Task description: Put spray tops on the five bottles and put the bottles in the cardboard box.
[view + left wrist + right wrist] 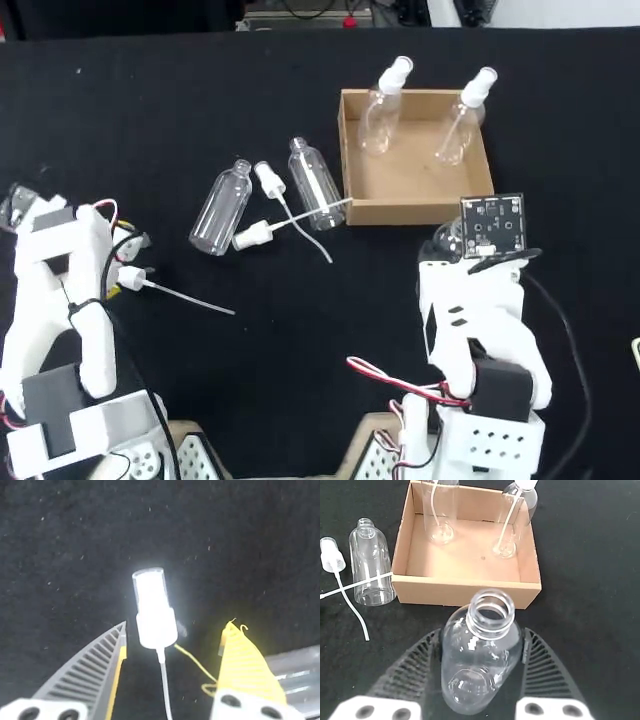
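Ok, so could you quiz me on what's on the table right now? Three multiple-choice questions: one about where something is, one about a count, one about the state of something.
1. Where do the two bottles with spray tops stand?
A) inside the cardboard box
B) lying outside the box
C) one in each gripper

2. How many topless bottles lie left of the box?
A) one
B) two
C) four

3. The held bottle in the right gripper is:
A) fitted with a spray top
B) open-necked, with no top
C) crushed flat

Answers:
1 A: both stand upright against the box's far wall.
2 B: two clear bottles lie there with loose tops between them.
3 B: the right wrist view looks straight at its bare open neck.
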